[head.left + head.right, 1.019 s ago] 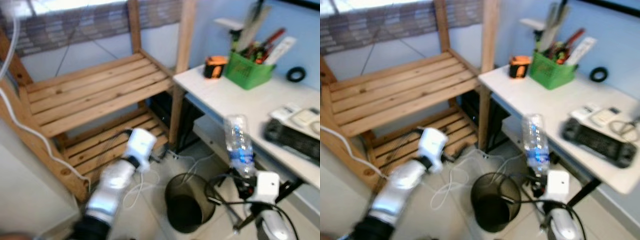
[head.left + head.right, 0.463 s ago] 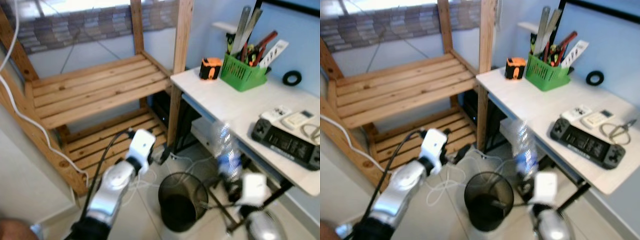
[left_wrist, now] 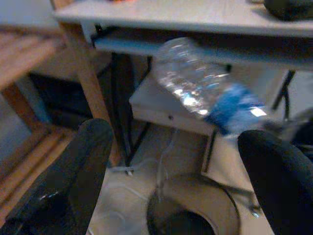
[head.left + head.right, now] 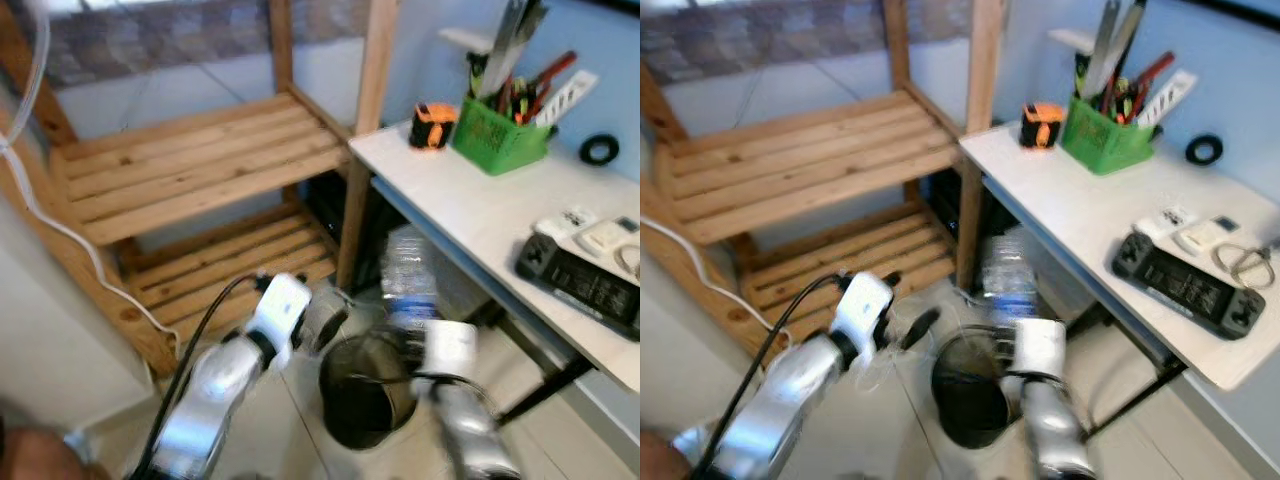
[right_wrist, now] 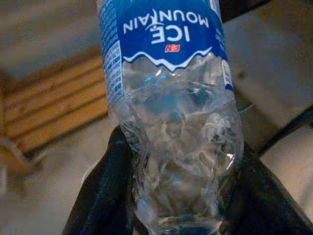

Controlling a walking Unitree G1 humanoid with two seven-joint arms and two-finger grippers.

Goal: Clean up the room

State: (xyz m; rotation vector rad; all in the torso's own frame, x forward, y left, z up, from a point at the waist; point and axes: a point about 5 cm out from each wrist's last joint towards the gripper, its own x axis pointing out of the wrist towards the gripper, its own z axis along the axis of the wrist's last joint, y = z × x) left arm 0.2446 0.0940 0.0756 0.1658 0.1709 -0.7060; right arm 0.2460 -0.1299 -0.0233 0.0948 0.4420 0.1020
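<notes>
We judge that we are in the middle of binning a bottle: our right gripper (image 5: pixel 171 196) is clamped on the plastic water bottle (image 4: pixel 409 283), with a black finger pressed to each side of its crumpled upper body. The bottle sticks out ahead of the gripper, its long axis tilted well over from vertical. We think the cap end points back toward the gripper, but both eye views are blurred, so we cannot be sure.

The black wire bin (image 4: pixel 365 390) sits on the floor just beside and below this gripper, its rim close to the wrist. The next move, as we judge it, calls for bringing the bottle over the bin's mouth, tipping or lowering it, then parting the fingers.

Our left gripper (image 3: pixel 176 161) hangs near the bin's other side, fingers spread wide apart and holding nothing, facing the bottle.
</notes>
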